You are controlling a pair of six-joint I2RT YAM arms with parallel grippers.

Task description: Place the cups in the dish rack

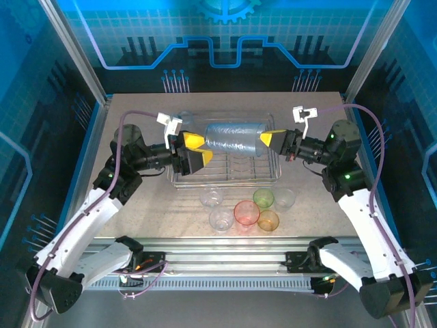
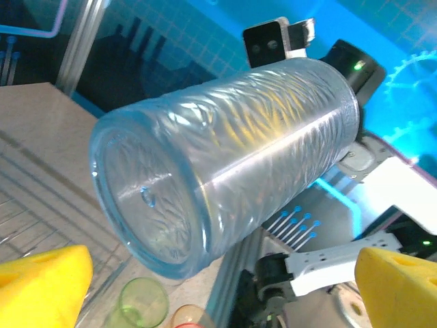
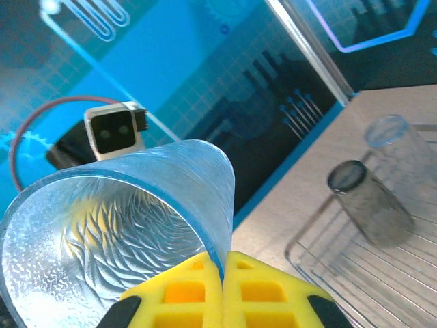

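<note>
Right claw (image 1: 266,140) is clamped on the rim of the blue cup (image 1: 232,139), holding it sideways over the dish rack (image 1: 225,183) — left claw (image 1: 201,150) gapes wide right by its base. Other cups (image 1: 246,212) sit on the table (image 1: 136,212) out front.

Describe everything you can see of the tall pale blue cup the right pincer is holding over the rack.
The pale blue cup is a tall translucent tumbler, plastic by its look, with a wavy textured wall and a flat closed base. It lies roughly horizontal in the air above the dish rack. The right pincer is shut on the wall at its open rim. The left pincer stands open at its base end, not gripping it.
</note>
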